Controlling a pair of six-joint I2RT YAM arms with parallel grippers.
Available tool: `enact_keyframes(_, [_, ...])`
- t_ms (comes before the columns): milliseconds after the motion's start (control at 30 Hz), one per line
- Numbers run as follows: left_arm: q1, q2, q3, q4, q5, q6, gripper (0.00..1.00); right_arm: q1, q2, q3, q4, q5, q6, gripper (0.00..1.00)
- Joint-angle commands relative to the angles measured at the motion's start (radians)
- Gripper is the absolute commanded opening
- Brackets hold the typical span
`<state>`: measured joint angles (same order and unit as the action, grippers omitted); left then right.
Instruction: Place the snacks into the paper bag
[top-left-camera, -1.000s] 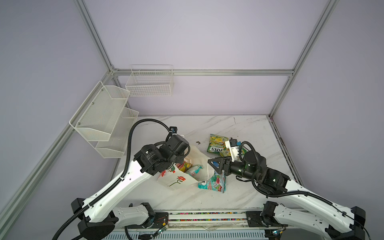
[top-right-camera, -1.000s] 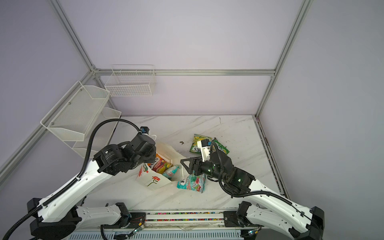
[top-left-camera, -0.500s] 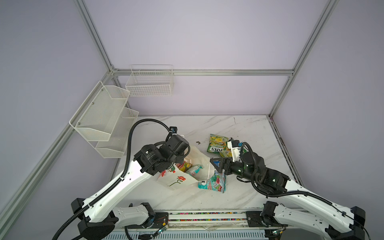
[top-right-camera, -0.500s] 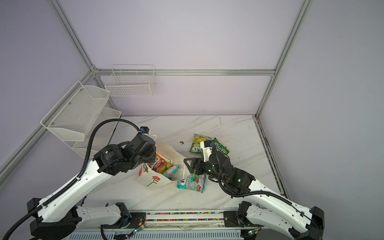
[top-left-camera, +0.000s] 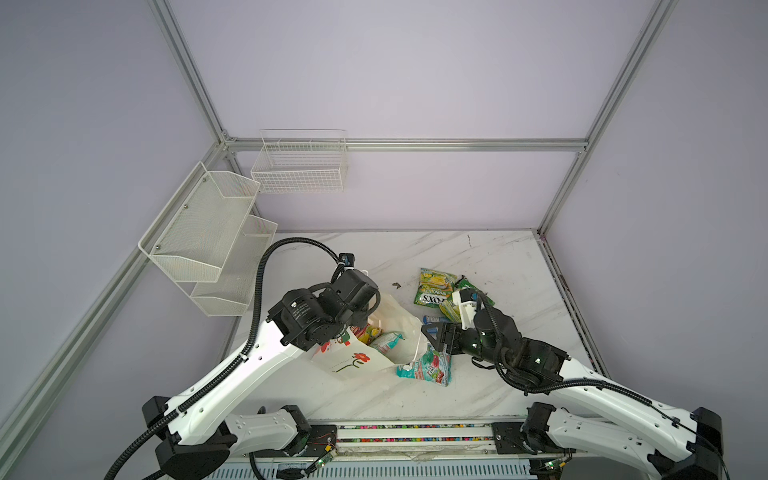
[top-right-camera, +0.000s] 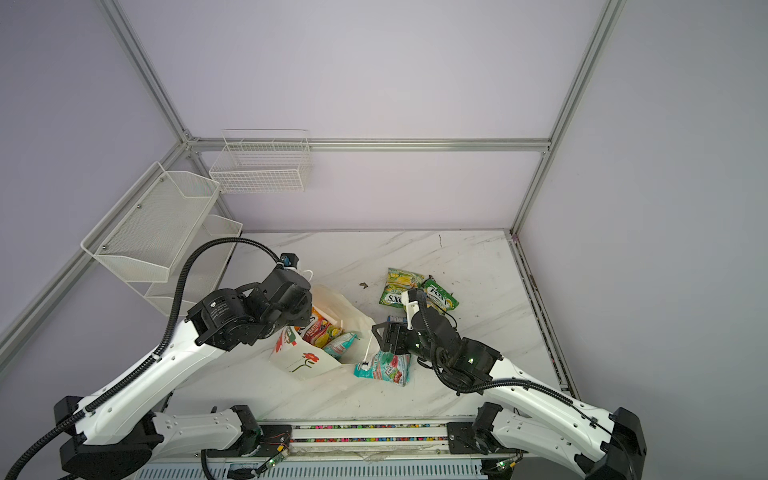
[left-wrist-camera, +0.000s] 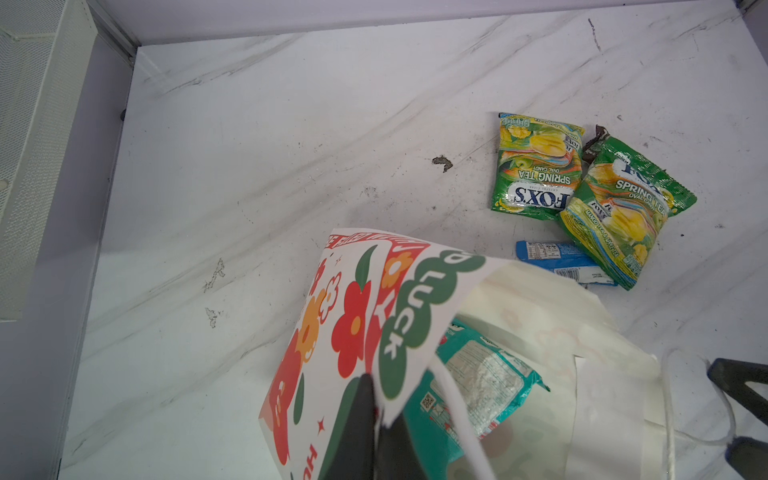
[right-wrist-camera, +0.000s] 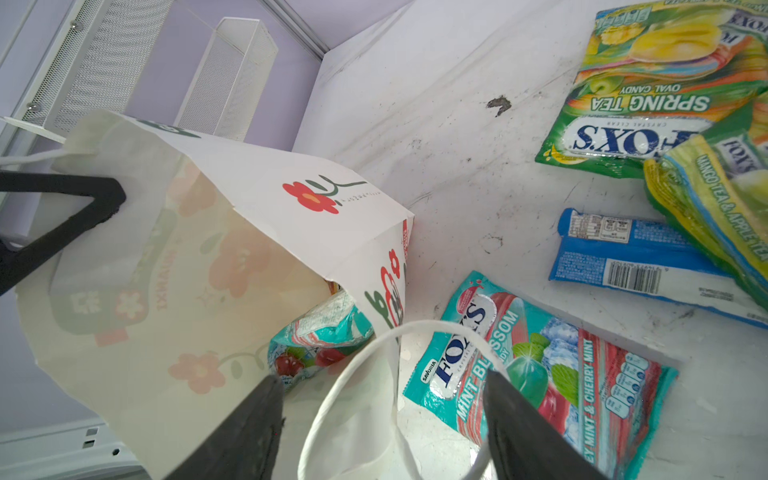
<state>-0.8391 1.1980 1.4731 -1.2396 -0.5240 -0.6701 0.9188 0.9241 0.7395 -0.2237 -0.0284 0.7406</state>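
Step in hand: fetching next snack. Your left gripper (left-wrist-camera: 370, 386) clamps rim of paper bag (top-left-camera: 353, 362), tipped mid-table, mouth wide. Right gripper (right-wrist-camera: 382, 378) gapes empty, cord handle (right-wrist-camera: 415, 325) just ahead. Next, likely: clear handle, pinch teal mint packet (right-wrist-camera: 540, 374) beside mouth. Rim pinch shows in both wrist views; top views hide it under arm (top-left-camera: 249, 365).
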Motion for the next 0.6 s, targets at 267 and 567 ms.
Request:
enact_keyframes(267, [0.001,-0.040,-0.009,0.057,-0.028,-0.013,0.00,-0.038,-0.059,-0.050,-0.044,0.034,0.032,0.77])
enact_keyframes(567, [0.001,-0.041,-0.007,0.056,-0.025,-0.016,0.00,-0.143,-0.107,-0.083,-0.083,0.009,0.046,0.80])
